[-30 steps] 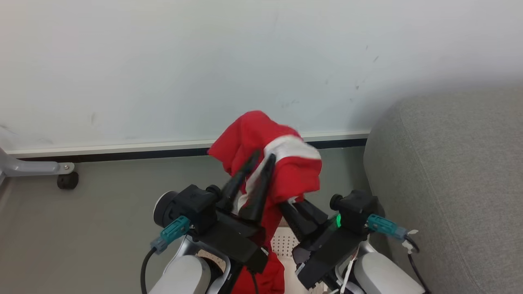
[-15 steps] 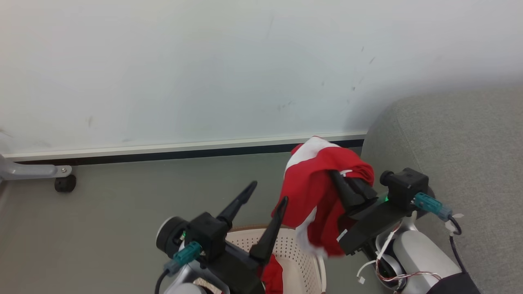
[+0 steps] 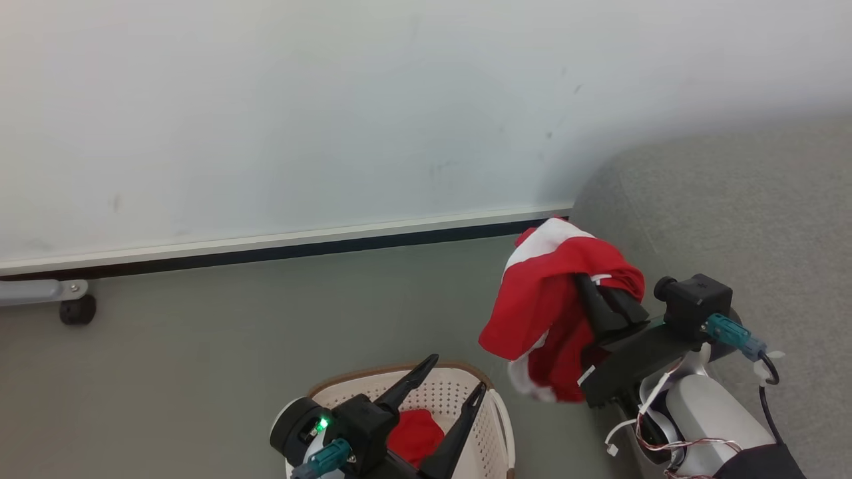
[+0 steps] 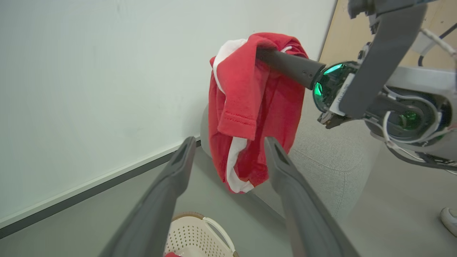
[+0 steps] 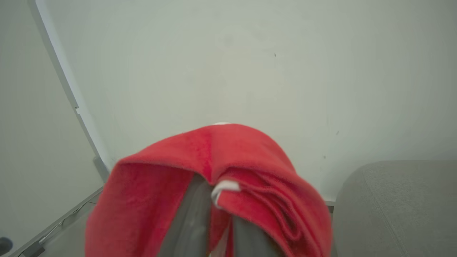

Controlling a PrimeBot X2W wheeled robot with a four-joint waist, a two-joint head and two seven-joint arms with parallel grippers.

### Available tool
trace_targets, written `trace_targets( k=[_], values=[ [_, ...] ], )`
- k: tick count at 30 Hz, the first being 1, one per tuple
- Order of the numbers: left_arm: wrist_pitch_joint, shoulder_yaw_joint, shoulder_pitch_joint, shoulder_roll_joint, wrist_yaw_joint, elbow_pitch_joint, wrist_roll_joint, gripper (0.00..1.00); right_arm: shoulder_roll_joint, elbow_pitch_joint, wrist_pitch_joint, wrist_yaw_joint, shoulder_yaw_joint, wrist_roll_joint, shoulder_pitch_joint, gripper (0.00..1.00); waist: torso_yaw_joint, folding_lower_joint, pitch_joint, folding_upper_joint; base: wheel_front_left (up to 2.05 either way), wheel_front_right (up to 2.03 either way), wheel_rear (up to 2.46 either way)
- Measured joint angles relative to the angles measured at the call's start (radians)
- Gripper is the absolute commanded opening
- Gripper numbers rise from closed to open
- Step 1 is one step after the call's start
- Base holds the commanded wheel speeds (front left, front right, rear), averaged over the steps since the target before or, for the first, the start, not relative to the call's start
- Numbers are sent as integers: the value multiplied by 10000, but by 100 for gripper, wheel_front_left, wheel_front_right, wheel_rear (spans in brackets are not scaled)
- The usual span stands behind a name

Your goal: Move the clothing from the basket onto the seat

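Carry step: right gripper (image 3: 596, 293) pinches 1 red garment (image 3: 542, 293) just left of the seat (image 3: 732, 199); left gripper (image 3: 456, 372) spread, empty. Next: swing right, release.

Bare test room staged as a home corner: a plain, scuffed white wall (image 3: 333, 100) fills 12 o'clock of the head view, trimmed by a dark skirting strip (image 3: 333, 243) above a smooth grey floor (image 3: 200, 346). A grey upholstered seat (image 3: 732, 213) at 3 o'clock and a cream basket (image 3: 436, 397) at 6 o'clock look domestic; a metal stand leg (image 3: 36, 291) on 1 black caster (image 3: 77, 310) at 9 o'clock looks like lab equipment.
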Motion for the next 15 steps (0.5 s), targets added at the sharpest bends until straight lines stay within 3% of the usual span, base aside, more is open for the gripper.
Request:
trace_targets(
  k=[15],
  values=[
    [251, -165, 66, 341, -10, -581, 222, 100, -224, 81, -205, -280, -635, 259, 86, 0, -1333, 0, 449, 1, 0, 0, 0]
  ],
)
